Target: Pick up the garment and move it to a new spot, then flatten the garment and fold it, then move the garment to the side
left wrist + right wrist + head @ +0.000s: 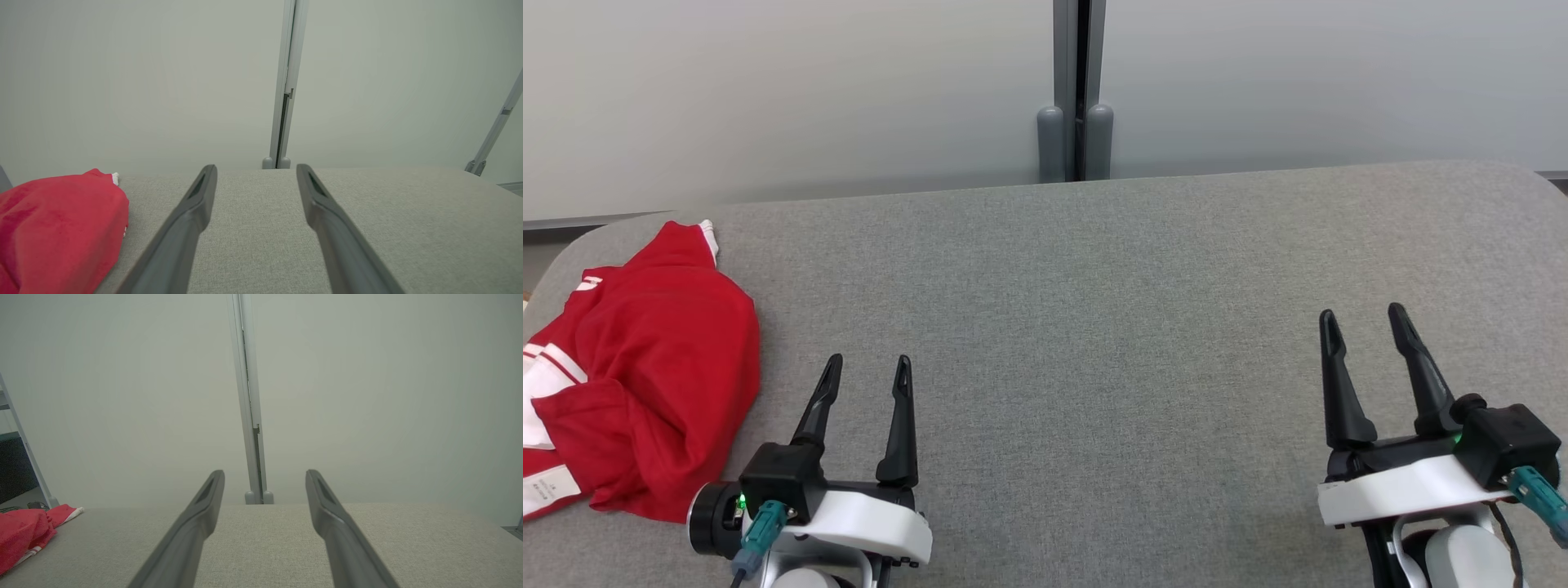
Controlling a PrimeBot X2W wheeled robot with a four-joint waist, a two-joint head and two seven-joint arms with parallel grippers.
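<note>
Grey fabric surface (1094, 327), wide, far corners rounded. Nearest, at the lower left of the head view: left tool (867, 361), white wrist shell, black mount with a green light, teal plug on its cable. Its two dark fingers (900, 425) point away, spread apart, nothing between them. Lower right: right tool (1362, 313), same build, spread just as wide and also empty. The tools are well apart and held well above the surface, not touching it.

Garment (654, 367): red with white stripes, a crumpled heap at the surface's left edge, partly cut off by the frame. White label (543, 488) on its near end. It lies just left of the left tool's wrist; touching there or not, can't tell. Clear of the fingers. Left wrist view: garment (57, 220) is a red mound left of the left finger, white trim at its far tip. Right wrist view: garment (22, 531) far off to the left, striped edge flat on the fabric.

Beyond the far edge: pale grey-green wall (768, 82), split by an upright grey post (1078, 57) with two rounded feet (1076, 143) at the edge. Left wrist view has a slanted grey strut (496, 126) at far right.
</note>
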